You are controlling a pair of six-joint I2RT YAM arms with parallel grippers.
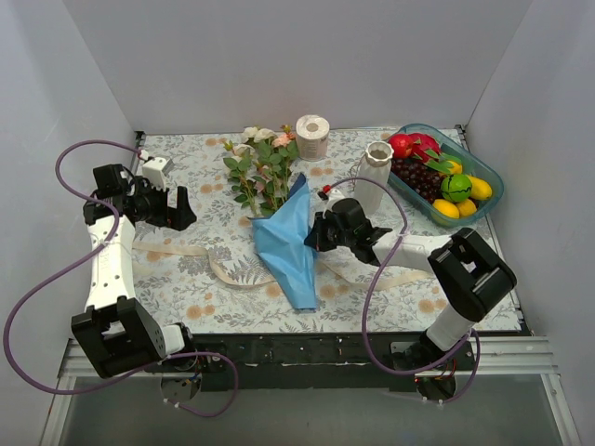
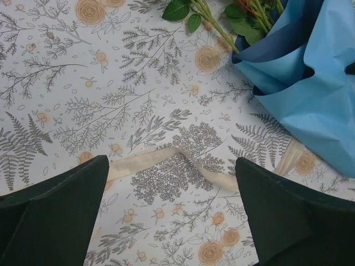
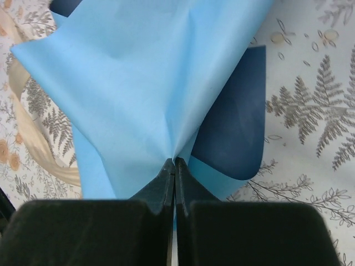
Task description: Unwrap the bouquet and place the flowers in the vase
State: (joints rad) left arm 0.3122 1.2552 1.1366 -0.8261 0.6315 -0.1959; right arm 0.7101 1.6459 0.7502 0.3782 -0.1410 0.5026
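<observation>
Near the middle of the fern-printed table [image 1: 177,288], the right gripper [image 3: 175,162] is clamped tight on a fold of blue paper [image 3: 138,72]
Smooth and matte, pale blue on one face and navy on the other, the sheet narrows toward the near edge; leafy green-stemmed white and pink roses [image 1: 263,165] lie at its far end, the ribbed white vase [image 1: 375,175] upright to their right; a limp beige ribbon [image 2: 144,160] runs under the left gripper [image 2: 171,163], spread wide, holding nothing
</observation>
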